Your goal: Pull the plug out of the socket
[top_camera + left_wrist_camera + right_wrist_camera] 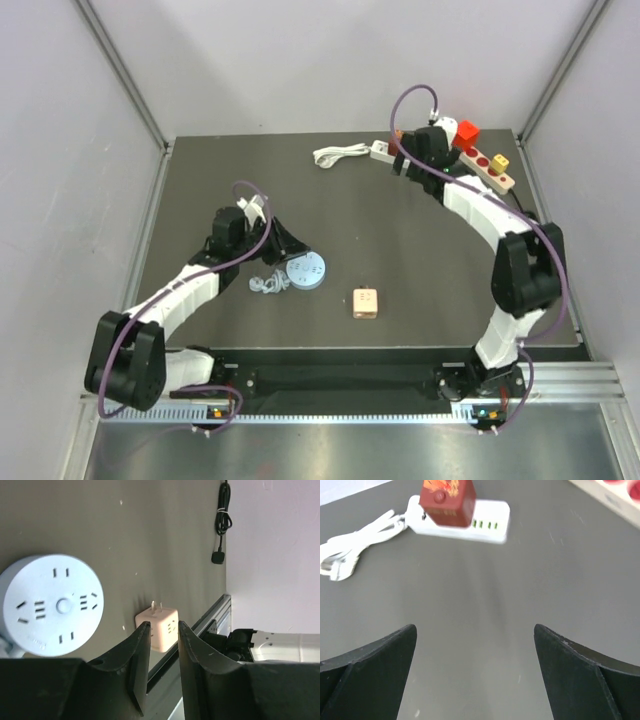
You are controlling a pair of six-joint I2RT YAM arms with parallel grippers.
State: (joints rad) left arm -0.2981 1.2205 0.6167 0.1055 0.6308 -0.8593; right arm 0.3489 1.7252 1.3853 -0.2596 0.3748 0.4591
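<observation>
Top external view first: a big dark table, with the right arm stretched out to the far edge and the left arm near the middle by a round blue socket. Nothing is plugged into that one, and the pink cube adapter close by just lies loose, so I'm reading the far end as where the job is.

Right wrist view backs that up. The white power strip lies ahead of the right gripper, its cord trailing off to one side. The red plug is seated in the strip near the middle. The jaws are spread wide with nothing between them, well short of the plug. My guess is this is the approach step, with no grasp yet.

Left gripper: fingers only narrowly parted, holding nothing, just beside the round socket.

Next move as I see it: bring the right gripper forward until its fingers straddle the red plug, clamp the sides, then pull straight off the strip. The strip looks light, so it may lift along with the plug unless something pins it. That view is a bit blurry, so I can't tell how deep the plug sits.
</observation>
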